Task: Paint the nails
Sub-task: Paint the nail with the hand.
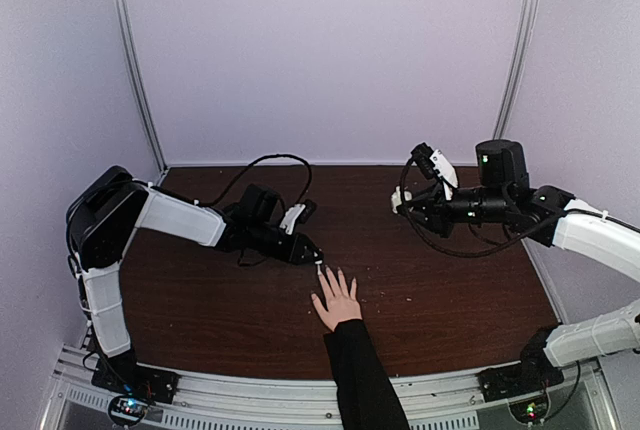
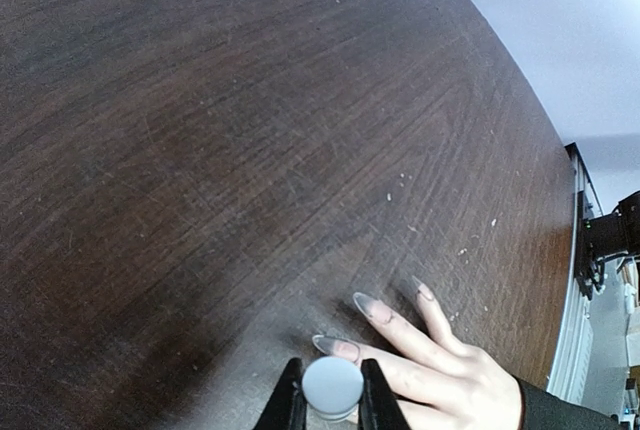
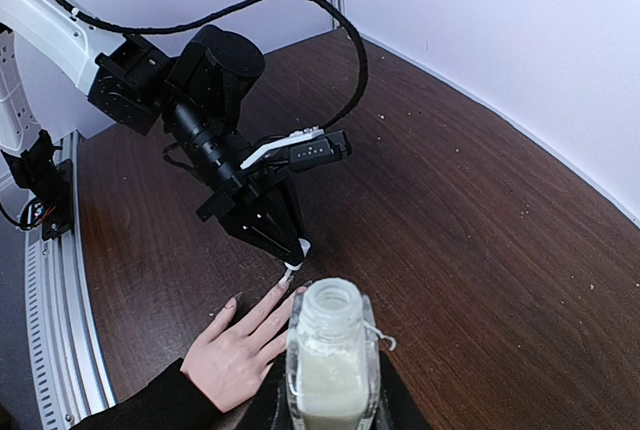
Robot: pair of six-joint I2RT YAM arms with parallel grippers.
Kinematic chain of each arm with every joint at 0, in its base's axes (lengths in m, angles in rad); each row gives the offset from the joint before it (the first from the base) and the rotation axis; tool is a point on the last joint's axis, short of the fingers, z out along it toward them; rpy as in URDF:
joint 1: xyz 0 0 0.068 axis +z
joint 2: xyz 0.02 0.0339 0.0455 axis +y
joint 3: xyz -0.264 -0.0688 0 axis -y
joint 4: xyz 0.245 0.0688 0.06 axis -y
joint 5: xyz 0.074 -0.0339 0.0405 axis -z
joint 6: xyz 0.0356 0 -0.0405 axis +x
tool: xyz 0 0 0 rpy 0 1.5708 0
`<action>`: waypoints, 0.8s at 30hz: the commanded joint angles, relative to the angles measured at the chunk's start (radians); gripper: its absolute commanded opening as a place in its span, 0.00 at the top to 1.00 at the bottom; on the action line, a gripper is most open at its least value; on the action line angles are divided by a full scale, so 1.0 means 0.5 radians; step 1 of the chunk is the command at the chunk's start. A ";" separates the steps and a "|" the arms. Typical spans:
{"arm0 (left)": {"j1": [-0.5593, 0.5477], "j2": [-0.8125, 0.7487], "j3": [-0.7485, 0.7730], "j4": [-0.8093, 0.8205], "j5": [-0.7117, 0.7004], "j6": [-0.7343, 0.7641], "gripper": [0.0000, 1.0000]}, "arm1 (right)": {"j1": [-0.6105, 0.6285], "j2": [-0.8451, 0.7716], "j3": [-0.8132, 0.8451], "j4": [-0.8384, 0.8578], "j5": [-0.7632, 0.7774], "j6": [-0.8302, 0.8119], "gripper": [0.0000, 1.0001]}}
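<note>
Item 1, L side: left hand (image 1: 312, 255), closed on white cap (image 2: 332, 386) w/ brush (image 3: 288, 275) pointing down. Brush tip sits at the tips of person's fingers (image 1: 335, 285), spread palm-down on tabletop (image 1: 200, 300), centre-front. Contact w/ a nail can't be confirmed, since cap hides it in wrist view.
Item 2: nails (image 2: 366, 303), long, pointed, greyish.
Step judged: stroking polish on one nail. To do well: light pressure, short strokes base to tip, bristles off skin, slow wrist. Re-dip prob. needed betw. nails.
Item 3, R side: right hand (image 3: 330, 405), clamped on clear bottle (image 3: 328, 350), uncapped, well apart from fingers.
Contents: pale whitish liquid, fills most of body.
</note>
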State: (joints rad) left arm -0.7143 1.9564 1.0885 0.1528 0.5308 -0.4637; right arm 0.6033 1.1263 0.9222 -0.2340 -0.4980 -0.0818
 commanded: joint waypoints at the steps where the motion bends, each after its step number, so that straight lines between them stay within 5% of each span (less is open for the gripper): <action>1: -0.009 0.036 0.061 0.011 -0.036 0.047 1.00 | -0.016 -0.040 -0.025 0.066 0.004 0.010 1.00; 24: -0.009 -0.032 0.077 -0.061 -0.143 0.086 1.00 | -0.018 -0.057 -0.025 0.055 0.020 0.007 1.00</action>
State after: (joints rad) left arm -0.7143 1.9629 1.1076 0.1112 0.4797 -0.4427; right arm 0.6033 1.1225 0.9218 -0.2344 -0.4976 -0.0818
